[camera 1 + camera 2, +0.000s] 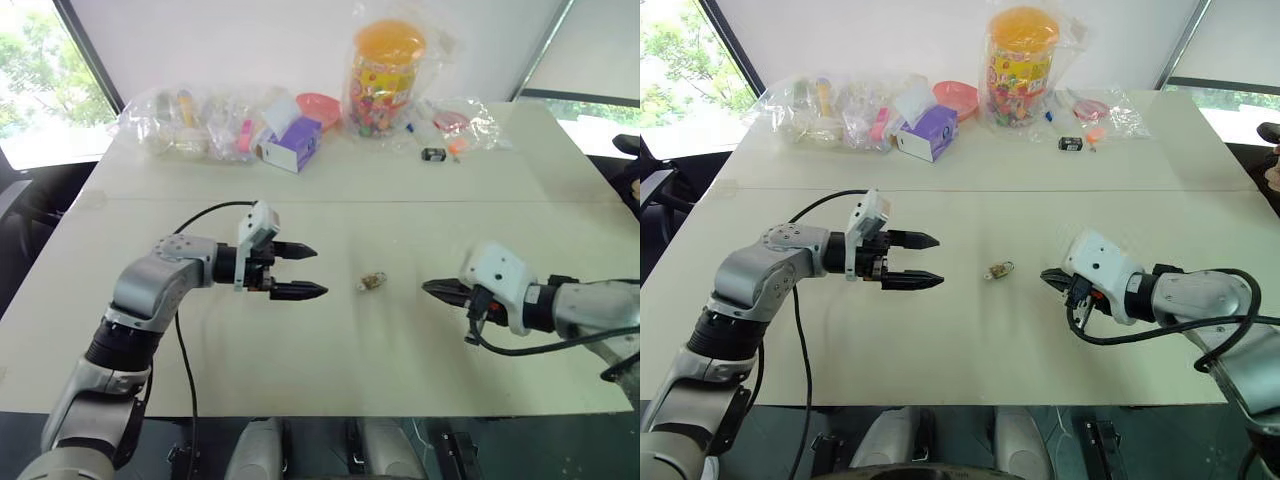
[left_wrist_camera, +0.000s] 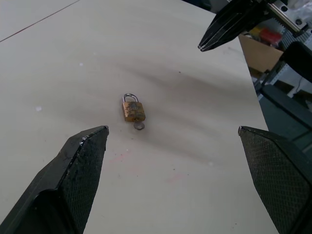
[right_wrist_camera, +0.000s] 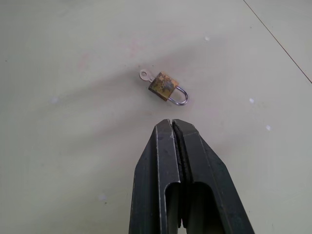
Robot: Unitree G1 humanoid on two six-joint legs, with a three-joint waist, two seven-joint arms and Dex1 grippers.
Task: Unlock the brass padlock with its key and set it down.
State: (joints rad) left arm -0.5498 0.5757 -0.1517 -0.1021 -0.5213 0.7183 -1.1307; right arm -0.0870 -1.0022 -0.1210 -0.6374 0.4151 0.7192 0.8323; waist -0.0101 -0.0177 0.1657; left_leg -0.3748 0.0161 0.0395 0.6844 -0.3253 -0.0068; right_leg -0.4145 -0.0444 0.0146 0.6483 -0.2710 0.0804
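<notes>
Left hand (image 1: 300,271) gapes empty — right hand (image 1: 432,288) pinched closed — brass padlock (image 1: 373,282) between, untouched.

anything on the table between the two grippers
Just the brass padlock, lying flat on the table with its key in it, between the open left gripper and the shut right gripper. Both eye views show it.

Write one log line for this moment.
padlock: on table, key in | left end effector: open | right end effector: shut, empty
</notes>
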